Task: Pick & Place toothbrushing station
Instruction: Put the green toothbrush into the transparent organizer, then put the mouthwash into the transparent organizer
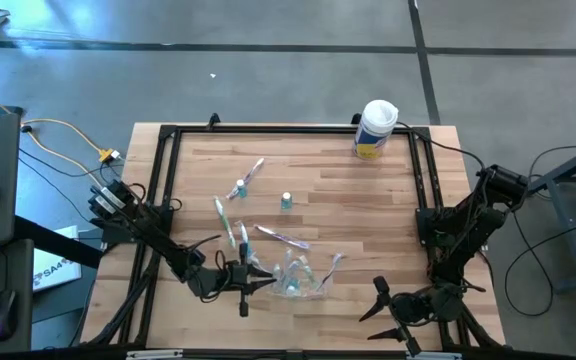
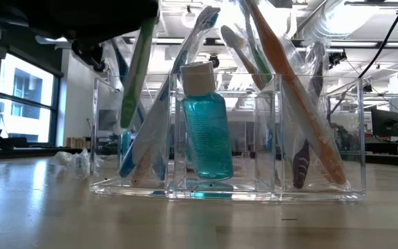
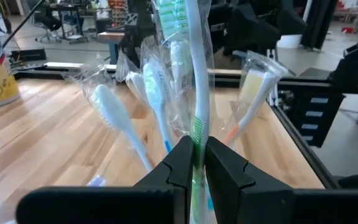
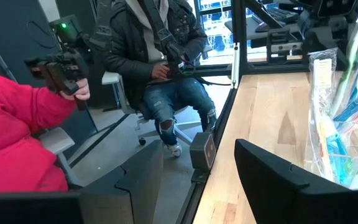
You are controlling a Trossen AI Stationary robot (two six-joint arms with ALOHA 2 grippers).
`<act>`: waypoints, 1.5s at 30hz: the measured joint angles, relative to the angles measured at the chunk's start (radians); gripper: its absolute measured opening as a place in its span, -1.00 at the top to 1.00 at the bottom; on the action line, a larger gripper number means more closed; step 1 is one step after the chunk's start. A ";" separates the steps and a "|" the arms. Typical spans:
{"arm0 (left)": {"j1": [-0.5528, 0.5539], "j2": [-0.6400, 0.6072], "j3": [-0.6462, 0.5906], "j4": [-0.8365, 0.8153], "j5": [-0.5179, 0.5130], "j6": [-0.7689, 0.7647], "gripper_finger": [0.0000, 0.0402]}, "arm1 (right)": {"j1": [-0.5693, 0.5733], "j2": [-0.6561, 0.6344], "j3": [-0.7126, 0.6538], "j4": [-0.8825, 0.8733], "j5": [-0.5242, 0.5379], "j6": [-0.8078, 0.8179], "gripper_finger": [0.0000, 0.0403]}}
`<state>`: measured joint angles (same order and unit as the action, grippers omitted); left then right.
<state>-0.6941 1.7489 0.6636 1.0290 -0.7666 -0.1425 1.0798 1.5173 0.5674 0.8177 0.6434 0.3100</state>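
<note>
We saw the left gripper (image 1: 253,280) down at about 7 o'clock on the desk (image 1: 368,200), closed tight on a wrapped green toothbrush (image 3: 197,118). That brush stood up over the clear plastic holder (image 1: 298,280), which sat just beside the gripper at about 6 o'clock. In the low view the holder (image 2: 226,138) had three parts: the middle one held a small teal bottle (image 2: 206,131) with a white cap, and the parts on each side held wrapped toothbrushes leaning at a tilt. An orange toothbrush (image 2: 302,104) leaned in one end part.

More toothbrushes (image 1: 236,225) lay flat on the desk near the middle. A small teal bottle with a white cap stood there too.

The right gripper (image 1: 386,305) waited at about 5 o'clock, near the desk edge. Its fingers were spread apart and held nothing.

A white canister (image 1: 375,128) with a yellow label stood at about 1 o'clock, by the far edge.
</note>
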 joint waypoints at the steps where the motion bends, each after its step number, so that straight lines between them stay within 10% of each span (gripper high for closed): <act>1: 0.000 0.000 0.000 0.000 -0.001 0.001 0.85 | 0.000 0.000 0.000 0.000 0.000 0.000 0.04; 31: 0.001 0.001 0.000 -0.113 0.058 -0.099 0.83 | 0.000 0.000 0.000 -0.008 0.000 -0.027 0.04; 45: 0.000 0.001 0.002 -0.111 0.074 -0.117 0.41 | 0.000 0.000 0.000 -0.008 0.000 -0.025 0.04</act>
<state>-0.6937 1.7500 0.6651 0.9179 -0.6927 -0.2596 1.0798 1.5177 0.5674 0.8101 0.6434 0.2849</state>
